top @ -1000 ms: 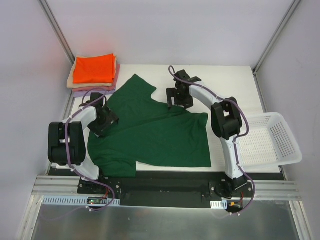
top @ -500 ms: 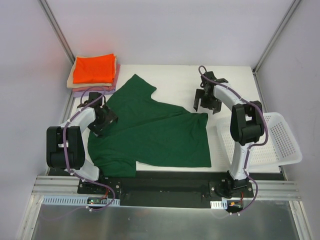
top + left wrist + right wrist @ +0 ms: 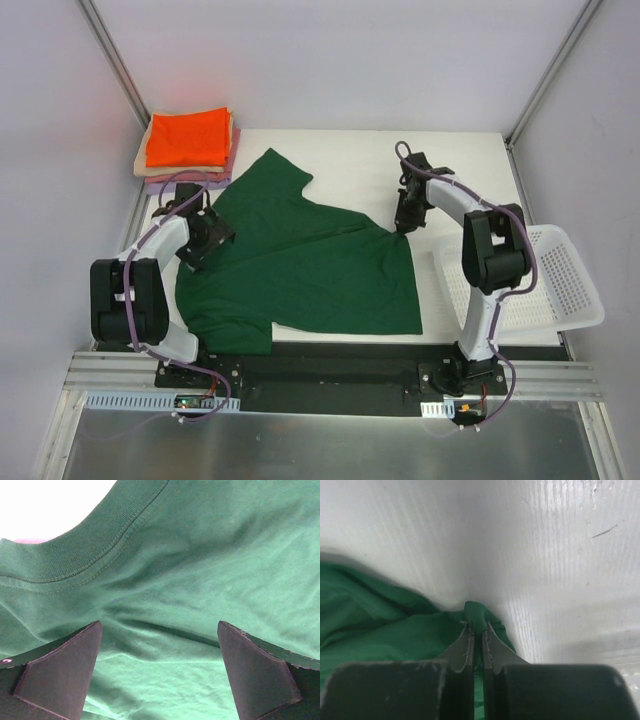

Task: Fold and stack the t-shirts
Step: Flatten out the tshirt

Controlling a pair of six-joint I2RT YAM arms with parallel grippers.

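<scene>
A large dark green t-shirt (image 3: 300, 265) lies spread across the white table. My right gripper (image 3: 403, 225) is shut on the green t-shirt's far right corner, where a pinch of cloth (image 3: 478, 616) bulges between the fingertips. My left gripper (image 3: 203, 240) stands open at the shirt's left edge, its fingers (image 3: 65, 665) wide apart over green cloth (image 3: 165, 645) near the ribbed collar (image 3: 85, 550). A stack of folded t-shirts sits at the far left, bright orange (image 3: 187, 138) on top, with beige (image 3: 150, 168) and pink layers below.
A white mesh basket (image 3: 540, 280) stands at the table's right edge, beside the right arm. Metal frame posts rise at the far left and far right corners. Bare table (image 3: 350, 160) shows beyond the shirt.
My right gripper swung from above the shirt's middle out to the right, then reached the shirt's far right corner and shut on it. The left gripper stayed in place, open.
</scene>
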